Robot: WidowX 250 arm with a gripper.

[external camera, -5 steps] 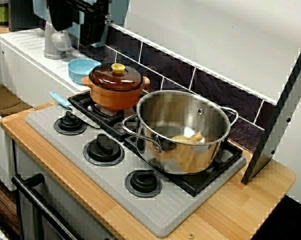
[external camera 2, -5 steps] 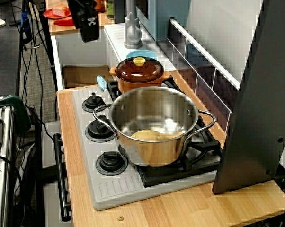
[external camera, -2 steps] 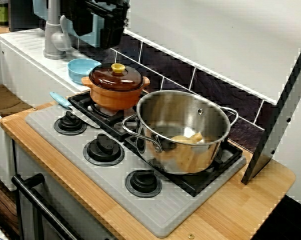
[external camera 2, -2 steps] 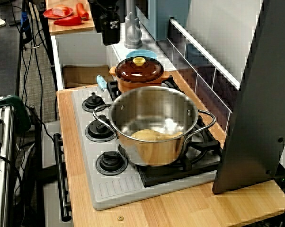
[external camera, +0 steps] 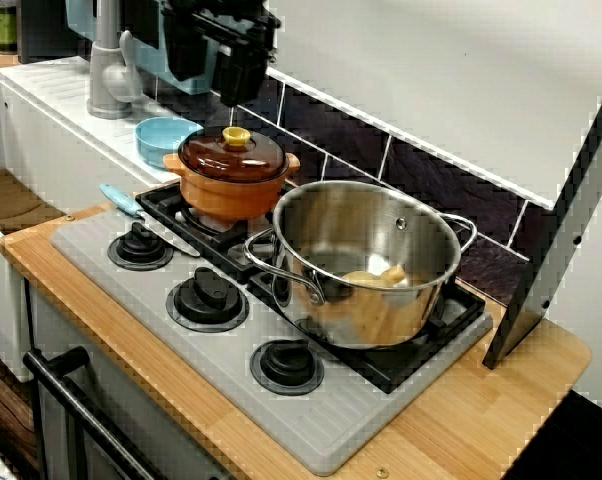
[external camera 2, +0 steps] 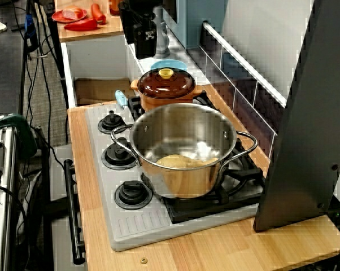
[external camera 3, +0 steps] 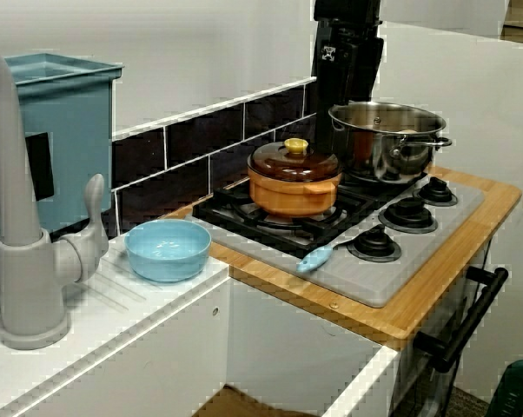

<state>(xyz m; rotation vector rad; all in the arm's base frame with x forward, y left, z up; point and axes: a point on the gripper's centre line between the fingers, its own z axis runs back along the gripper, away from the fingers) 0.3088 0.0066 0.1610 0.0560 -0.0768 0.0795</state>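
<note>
View across stove front: gripper (external camera: 233,90) hangs above lidded orange pot (external camera: 229,195) at sink end of grate, clear of yellow knob (external camera: 237,135). Open or closed? Open, though hard to tell (black on black).

View from stove's end: gripper looks off-centre from knob. Risk: fingers meet lid dome and skid.

View from sink: steel pot (external camera 3: 387,148) sits near orange pot. A sideways shove could clash them.

Gripper (external camera: 231,75) black. Pot (external camera: 226,198) orange, lid (external camera: 231,157) dark brown, knob (external camera: 236,135) yellow. Large pot (external camera: 381,300) silver. Bowl (external camera: 163,138) light blue. Stove top (external camera: 351,420) grey, dials (external camera: 208,295) black. Tiles (external camera: 431,165) dark, white grout.
</note>
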